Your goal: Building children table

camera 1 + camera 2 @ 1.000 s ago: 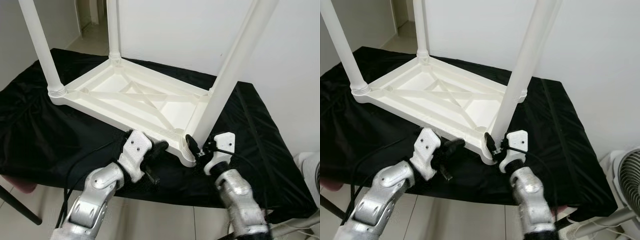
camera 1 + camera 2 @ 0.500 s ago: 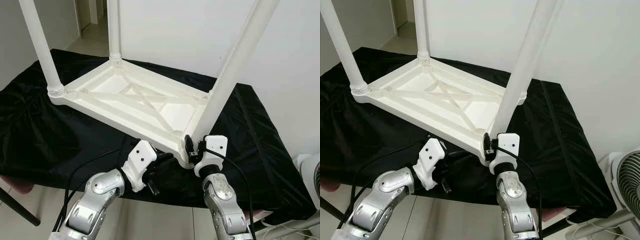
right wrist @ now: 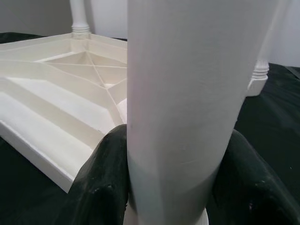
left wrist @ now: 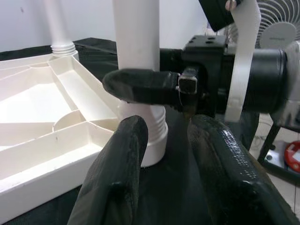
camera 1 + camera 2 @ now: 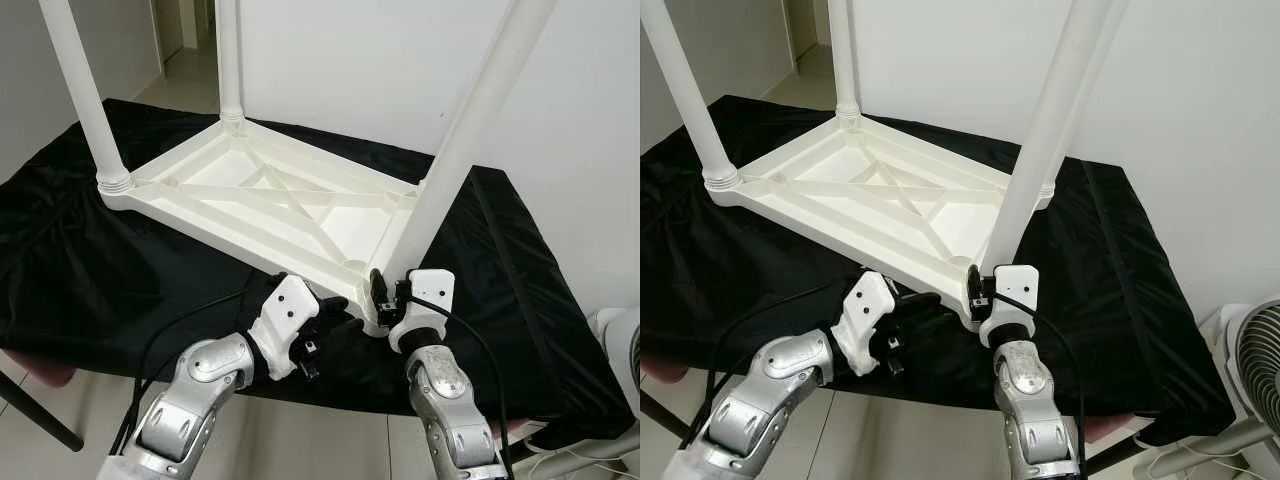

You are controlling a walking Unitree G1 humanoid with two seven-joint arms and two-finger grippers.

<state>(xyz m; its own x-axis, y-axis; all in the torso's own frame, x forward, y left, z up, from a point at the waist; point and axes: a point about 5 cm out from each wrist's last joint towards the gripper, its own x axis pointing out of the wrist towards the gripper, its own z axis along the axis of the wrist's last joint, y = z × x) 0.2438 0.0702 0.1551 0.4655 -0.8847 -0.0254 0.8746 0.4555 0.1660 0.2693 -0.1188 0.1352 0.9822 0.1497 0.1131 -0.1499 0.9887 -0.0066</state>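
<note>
A white plastic children's table [image 5: 270,200] lies upside down on a black cloth, its legs pointing up. My right gripper [image 5: 383,292] is shut on the near right leg [image 5: 450,170] just above its socket. In the right wrist view, black fingers [image 3: 103,183] press both sides of the leg [image 3: 187,93]. My left gripper [image 5: 325,320] is open and sits low against the same corner. In the left wrist view its fingers [image 4: 117,178] are spread in front of the leg's ribbed socket [image 4: 150,136], with nothing between them.
The black cloth [image 5: 80,260] covers a work table whose front edge runs just under both arms. Other legs stand at the far left [image 5: 85,100] and at the back [image 5: 228,60]. A white fan [image 5: 1252,350] stands on the floor at the right. A wall rises close behind.
My right wrist has swung in closer under the near leg and stays shut on it. My left gripper dropped back, then pushed forward again to the table's near corner.
</note>
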